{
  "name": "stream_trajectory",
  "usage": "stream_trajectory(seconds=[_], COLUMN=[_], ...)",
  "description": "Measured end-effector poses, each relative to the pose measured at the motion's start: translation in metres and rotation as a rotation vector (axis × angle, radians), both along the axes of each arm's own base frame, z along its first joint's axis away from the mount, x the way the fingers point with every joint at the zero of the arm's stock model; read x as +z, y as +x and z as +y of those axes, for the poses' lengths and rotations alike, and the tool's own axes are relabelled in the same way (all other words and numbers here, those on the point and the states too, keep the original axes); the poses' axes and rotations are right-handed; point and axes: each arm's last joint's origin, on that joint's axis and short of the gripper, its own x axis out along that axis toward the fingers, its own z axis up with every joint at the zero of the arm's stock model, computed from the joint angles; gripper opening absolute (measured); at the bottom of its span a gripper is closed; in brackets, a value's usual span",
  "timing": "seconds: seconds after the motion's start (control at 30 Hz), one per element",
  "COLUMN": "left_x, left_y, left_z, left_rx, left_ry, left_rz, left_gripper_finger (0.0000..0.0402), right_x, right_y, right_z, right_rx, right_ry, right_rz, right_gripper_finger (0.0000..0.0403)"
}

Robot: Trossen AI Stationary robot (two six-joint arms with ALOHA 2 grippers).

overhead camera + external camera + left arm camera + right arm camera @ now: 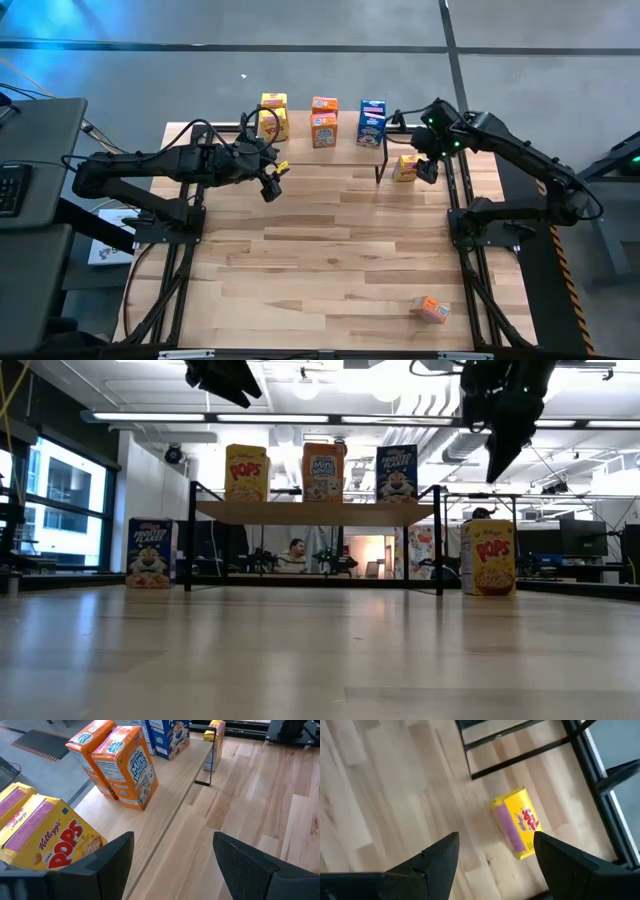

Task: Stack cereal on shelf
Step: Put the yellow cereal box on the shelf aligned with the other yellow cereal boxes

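Observation:
The shelf (350, 160) stands at the table's far edge, its plank (175, 790) carrying upright yellow (272, 115), orange (323, 124) and blue (371, 122) cereal boxes. In the low view they read yellow (247, 472), orange (323, 470), blue (396, 472). My left gripper (270, 185) hovers open beside the shelf's left end, near the yellow box (45, 837) and the orange boxes (125, 765). My right gripper (425, 168) hangs open above another yellow box (517, 822), which stands on the table right of the shelf (490, 557).
One orange box (432, 309) lies on the table near its near-right corner. A blue box (149, 553) stands at table level left of the shelf. The shelf's black legs (207, 770) and the arms' frame rails (460, 215) border the work area. A person (295, 555) sits in the room behind.

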Motion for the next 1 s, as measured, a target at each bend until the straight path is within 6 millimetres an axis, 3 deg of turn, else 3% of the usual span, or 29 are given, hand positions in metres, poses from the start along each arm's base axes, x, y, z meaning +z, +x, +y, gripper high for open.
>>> stream_trajectory(seconds=[0.47,0.73,1.0], left_x=[0.000,0.000,0.000], left_y=[0.000,0.000,0.000], left_z=[0.000,0.000,0.000], left_rx=[0.001,0.000,0.001], left_ry=[-0.001,-0.001,-0.001], left_rz=[0.000,0.000,-0.001], left_gripper_finger=[0.0264,0.0264,0.0264], right_x=[-0.006,-0.041,-0.053], right_y=[0.002,0.001,0.005], right_z=[-0.003,-0.006,-0.009], right_rx=[0.086,0.053,0.106], right_ry=[-0.075,-0.102,-0.144], right_rz=[0.032,0.118,0.097], right_gripper_finger=[0.0250,0.0250,0.0250])
